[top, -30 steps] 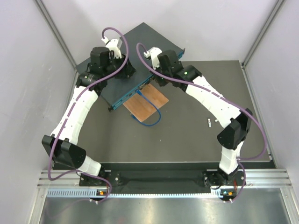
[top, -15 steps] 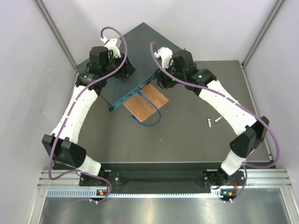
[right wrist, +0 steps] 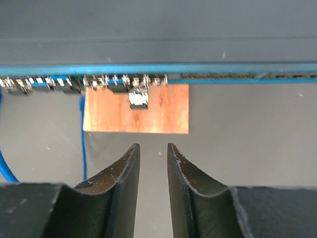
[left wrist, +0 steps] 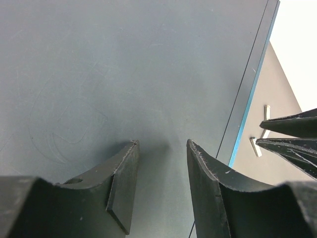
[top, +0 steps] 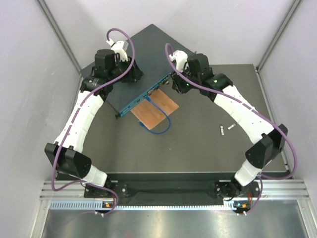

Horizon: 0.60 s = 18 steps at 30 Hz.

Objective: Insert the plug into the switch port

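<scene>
The dark teal-blue switch [top: 151, 49] lies at an angle at the back of the table, its port row [right wrist: 59, 83] facing my right gripper. A small clear plug [right wrist: 138, 98] sticks out of the port row above the wooden board [right wrist: 163, 111]; it looks seated in a port. A blue cable [top: 163, 124] runs from the port face and loops over the board. My right gripper [top: 175, 87] [right wrist: 152, 145] is open a narrow gap, empty, a short way back from the plug. My left gripper [top: 132, 74] [left wrist: 161, 142] is open and empty, well above the switch's top [left wrist: 124, 74].
The orange-brown board [top: 154, 109] lies on the table against the port face. Two small metal pieces [top: 226, 129] lie to the right on the dark mat, also in the left wrist view [left wrist: 255, 147]. Grey walls close in on both sides.
My right arm has swung right and drawn its gripper back from the port face. The left arm, switch, board and cable have not moved.
</scene>
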Tool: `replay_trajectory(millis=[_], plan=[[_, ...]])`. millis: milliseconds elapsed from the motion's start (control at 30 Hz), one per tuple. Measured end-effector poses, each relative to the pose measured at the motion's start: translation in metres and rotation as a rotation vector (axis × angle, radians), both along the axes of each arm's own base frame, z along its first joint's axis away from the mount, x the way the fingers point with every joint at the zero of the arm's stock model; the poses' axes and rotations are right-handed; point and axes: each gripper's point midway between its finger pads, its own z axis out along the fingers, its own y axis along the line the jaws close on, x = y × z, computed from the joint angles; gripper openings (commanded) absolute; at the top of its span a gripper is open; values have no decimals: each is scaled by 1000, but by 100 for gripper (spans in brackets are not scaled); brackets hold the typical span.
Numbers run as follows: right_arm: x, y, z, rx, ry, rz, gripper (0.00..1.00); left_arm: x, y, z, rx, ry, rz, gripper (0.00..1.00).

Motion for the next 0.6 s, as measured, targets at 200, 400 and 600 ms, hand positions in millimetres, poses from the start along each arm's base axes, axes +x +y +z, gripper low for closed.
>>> replay_trajectory(millis=[200, 400, 600], plan=[[9, 13, -7, 35, 25, 1, 26, 0, 0, 0, 0, 0, 0, 49], [16, 21, -13, 53, 43, -3, 26, 0, 0, 0, 0, 0, 0, 49], [22, 27, -6, 89, 28, -9, 24, 0, 0, 0, 0, 0, 1, 49]])
